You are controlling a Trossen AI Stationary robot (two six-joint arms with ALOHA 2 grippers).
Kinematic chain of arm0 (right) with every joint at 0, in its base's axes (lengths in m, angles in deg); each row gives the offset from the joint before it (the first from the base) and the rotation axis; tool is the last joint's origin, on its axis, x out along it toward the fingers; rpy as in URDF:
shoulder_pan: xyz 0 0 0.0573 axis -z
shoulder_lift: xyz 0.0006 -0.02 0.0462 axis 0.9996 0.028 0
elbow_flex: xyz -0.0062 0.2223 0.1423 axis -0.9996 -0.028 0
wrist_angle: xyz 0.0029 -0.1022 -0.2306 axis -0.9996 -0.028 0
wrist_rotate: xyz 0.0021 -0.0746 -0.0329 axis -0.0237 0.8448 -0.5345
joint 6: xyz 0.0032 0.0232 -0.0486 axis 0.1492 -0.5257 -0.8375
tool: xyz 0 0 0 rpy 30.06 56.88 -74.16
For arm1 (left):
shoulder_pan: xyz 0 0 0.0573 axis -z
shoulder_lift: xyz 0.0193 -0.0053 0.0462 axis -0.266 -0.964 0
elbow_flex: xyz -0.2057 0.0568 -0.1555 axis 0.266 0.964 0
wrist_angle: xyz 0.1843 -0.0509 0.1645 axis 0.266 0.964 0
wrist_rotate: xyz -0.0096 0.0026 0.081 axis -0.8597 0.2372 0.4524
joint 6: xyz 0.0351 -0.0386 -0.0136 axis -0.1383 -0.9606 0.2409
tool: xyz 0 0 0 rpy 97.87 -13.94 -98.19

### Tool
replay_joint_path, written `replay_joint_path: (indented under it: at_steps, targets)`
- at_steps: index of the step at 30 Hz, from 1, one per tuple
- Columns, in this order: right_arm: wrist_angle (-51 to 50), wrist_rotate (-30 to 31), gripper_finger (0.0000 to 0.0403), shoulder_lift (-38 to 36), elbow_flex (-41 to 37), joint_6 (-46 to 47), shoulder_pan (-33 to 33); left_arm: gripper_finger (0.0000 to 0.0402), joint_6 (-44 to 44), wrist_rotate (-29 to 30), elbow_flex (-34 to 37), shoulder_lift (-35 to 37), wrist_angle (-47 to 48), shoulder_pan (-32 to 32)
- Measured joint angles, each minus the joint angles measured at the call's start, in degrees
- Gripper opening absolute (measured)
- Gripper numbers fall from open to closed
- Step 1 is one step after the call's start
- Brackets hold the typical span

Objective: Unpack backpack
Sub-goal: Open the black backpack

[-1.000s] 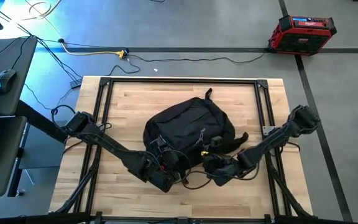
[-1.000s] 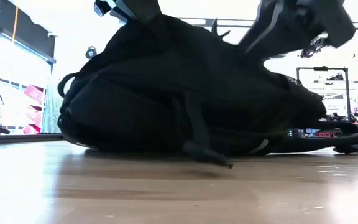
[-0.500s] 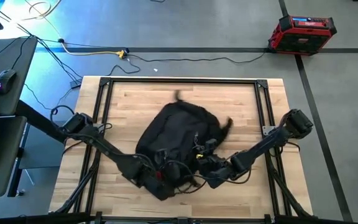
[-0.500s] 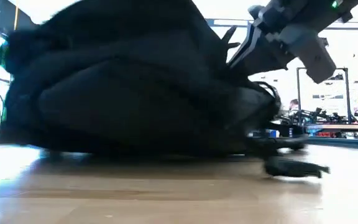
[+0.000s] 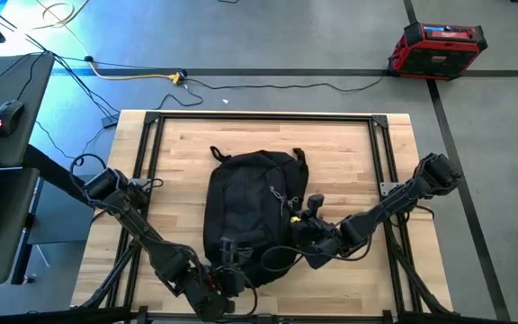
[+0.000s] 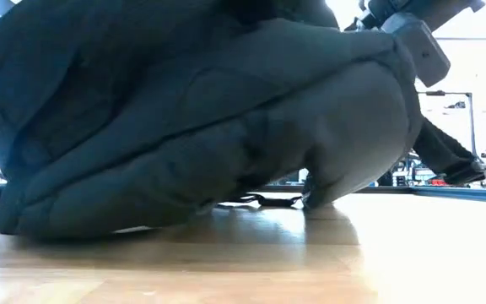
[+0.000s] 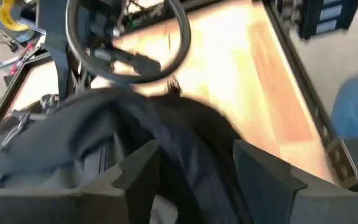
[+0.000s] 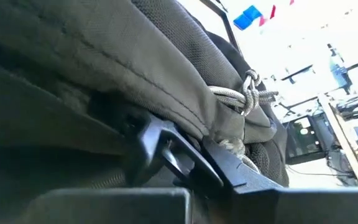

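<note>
The black backpack [image 5: 250, 211] lay at the middle of the wooden table [image 5: 358, 153], turned lengthwise since a second earlier. The left gripper [image 7: 194, 168], at the pack's near end, had its fingers spread over black fabric. The right wrist view showed the right gripper [image 5: 306, 232] pressed together beside a grey zipper cord [image 8: 241, 93]. No lettering was legible.

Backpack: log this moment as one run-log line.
backpack: zipped, on table | left pincer: open, at its near end | right pincer: shut on backpack side | unpacking: not begun
</note>
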Motion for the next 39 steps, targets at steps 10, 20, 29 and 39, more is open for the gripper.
replay_joint_path:
  at_steps: [10, 20, 29, 39]
  targets:
    - [0.8, -1.0, 0.0001, 0.0, 0.0, 0.2, -0.5, 0.0227, 0.8, -5.5, 7.4, -0.1, -13.1, -7.4]
    - [0.6, -3.8, 0.0001, 0.0, 0.0, 3.5, -0.7, 0.0157, -6.9, -10.0, 10.6, -0.1, -9.8, -10.1]
    - [-4.3, -13.8, 0.0064, -0.2, 0.2, 9.8, -0.8, 0.0016, -11.6, -12.0, 16.6, -0.1, -7.6, -10.6]
    - [-13.1, -13.6, 0.0183, -1.4, 2.1, 12.9, -3.4, 0.0006, -15.2, -11.2, 22.8, -0.1, -11.1, -10.8]
